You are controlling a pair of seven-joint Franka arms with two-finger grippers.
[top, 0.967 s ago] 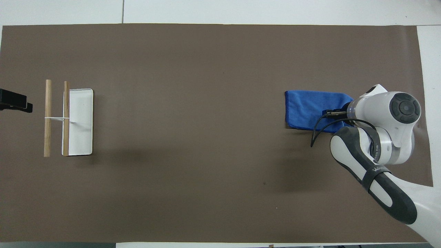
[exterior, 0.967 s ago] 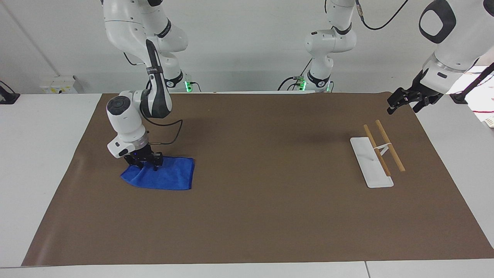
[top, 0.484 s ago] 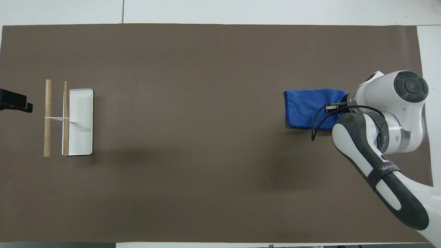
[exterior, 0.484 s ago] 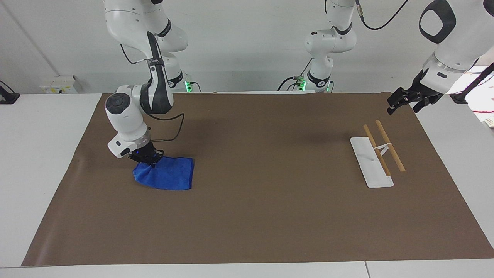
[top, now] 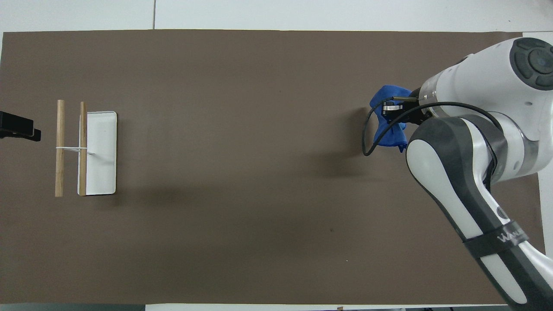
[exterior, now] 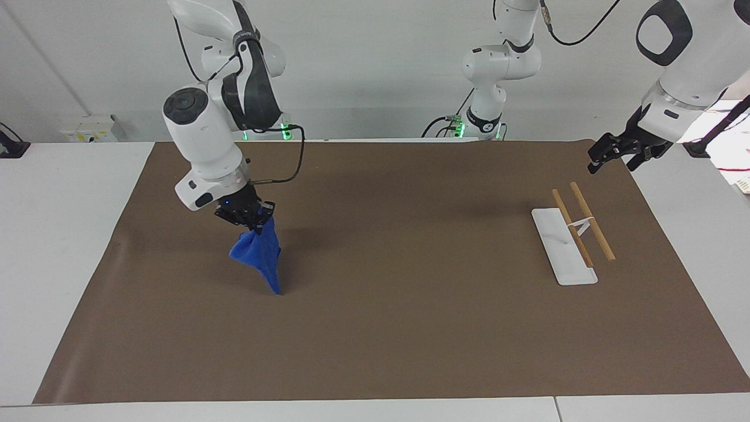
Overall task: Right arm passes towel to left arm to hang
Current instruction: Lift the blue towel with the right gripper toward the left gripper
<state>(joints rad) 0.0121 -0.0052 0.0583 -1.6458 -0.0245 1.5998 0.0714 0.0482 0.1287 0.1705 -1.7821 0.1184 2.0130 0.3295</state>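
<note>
1. Lifting the towel [exterior: 258, 252] clear of the counter [exterior: 375, 328] is judged to be the step in hand; the cloth is pinched at its top by the right end effector [exterior: 249, 215] and hangs bunched, its lowest tip at or just above the brown mat.
2. The right end effector is seen closed on a gathered fold of the towel, over the counter's end on the right arm's side and about midway between the counter's edge nearest the robots and the edge away from them.
3. The lift is best carried on until the hanging tip is well off the mat, so that nothing is dragged when the cloth is carried toward the middle of the counter.
4. A steady, unhurried carry is advised, since a swinging cloth would be hard for the other end effector to catch.
5. A free length of cloth should be left hanging below the grip for the handover.
6. The right arm [top: 475, 129] is bent at the elbow and raised, its wrist tilted so the end effector points down and toward the counter's middle.
7. The left end effector [exterior: 609, 153] waits in the air over the corner nearest the robots at the left arm's end, near the wooden rack [exterior: 577, 231]; it is open.
</note>
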